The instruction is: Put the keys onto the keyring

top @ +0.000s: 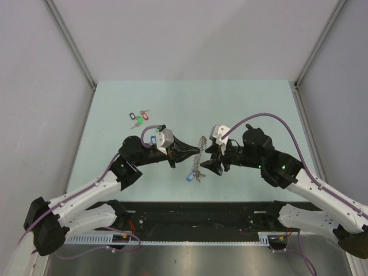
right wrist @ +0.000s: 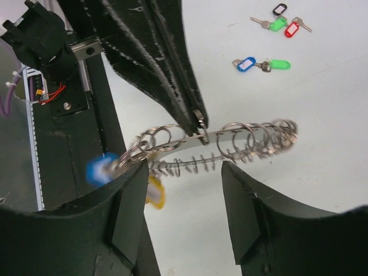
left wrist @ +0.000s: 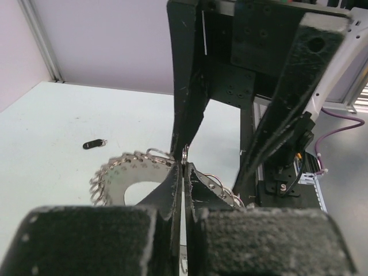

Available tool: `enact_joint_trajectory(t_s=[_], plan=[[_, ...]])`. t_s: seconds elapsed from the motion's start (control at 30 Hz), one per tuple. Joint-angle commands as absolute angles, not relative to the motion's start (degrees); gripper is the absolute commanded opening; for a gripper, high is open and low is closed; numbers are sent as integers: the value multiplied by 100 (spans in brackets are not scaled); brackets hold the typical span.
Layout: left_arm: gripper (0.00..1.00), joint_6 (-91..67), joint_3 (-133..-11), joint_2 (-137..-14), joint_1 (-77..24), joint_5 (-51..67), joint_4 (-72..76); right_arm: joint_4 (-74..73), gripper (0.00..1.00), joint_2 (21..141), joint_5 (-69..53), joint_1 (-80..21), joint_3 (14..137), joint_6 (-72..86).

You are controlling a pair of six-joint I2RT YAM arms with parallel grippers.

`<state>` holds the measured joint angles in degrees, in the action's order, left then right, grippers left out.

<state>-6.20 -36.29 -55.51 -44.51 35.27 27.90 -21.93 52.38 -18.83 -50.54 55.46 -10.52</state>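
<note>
The left arm (top: 86, 195) reaches in from the left, bent at the elbow. Its left gripper (top: 194, 150) points at the middle of the table (top: 241, 109). The right arm (top: 310, 181) does the same from the other side, so the 2 grippers are tip to tip in the middle.

The left gripper's fingers are pressed tight together and pinch the ring (right wrist: 230, 138) at one spot on its rim. The ring is up off the table, held btw. the 2 arms. The right gripper (right wrist: 184, 169) has its fingers spread apart, one near each side of the ring. I can't tell from the wrist view if they touch it.

Count:
- **Arms and ring:** 2 arms, 2 grippers, 1 ring.
- **Keys on the ring:** 2 tags hang from it, a blurry blue tag (right wrist: 100, 171) and a yellow tag (right wrist: 154, 192). That is prob. 2 keys.
- **Loose keys:** 5 lie on the table, far from the ring.
  - 3 are in a bunch w/ a black tag (right wrist: 279, 8), a green tag (right wrist: 278, 24) and a red tag (right wrist: 291, 30).
  - 2 more lie end to end near them, the loose blue key (right wrist: 246, 63) and the second green key (right wrist: 280, 64).
</note>
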Motion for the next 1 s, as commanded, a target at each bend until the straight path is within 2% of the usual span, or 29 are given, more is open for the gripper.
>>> enact_joint_trajectory(t_s=[0.0, 0.13, 0.27, 0.5, 0.63, 0.97], plan=[[0, -668, -3604, -5476, -4474, 3401, 3296, -1995, 60, 4976, -1628, -5159, 5572, -932], [0, -642, -3551, -5458, -4474, 3472, 3375, -2013, 60, 4721, -1397, -5028, 5572, -923], [0, -624, -3560, -5493, -4474, 3603, 3393, -1837, 58, 4606, -1826, -4720, 5564, -879], [0, -790, -3489, -5449, -4474, 3639, 3656, -1231, 47, 4667, -2601, -4281, 5275, -739], [0, -879, -3463, -5475, -4474, 3674, 3797, -809, 44, 4641, -3075, -4044, 5063, -536], [0, -1098, -3437, -5555, -4474, 3823, 4087, -405, 43, 4790, -3752, -3885, 4957, -466]])
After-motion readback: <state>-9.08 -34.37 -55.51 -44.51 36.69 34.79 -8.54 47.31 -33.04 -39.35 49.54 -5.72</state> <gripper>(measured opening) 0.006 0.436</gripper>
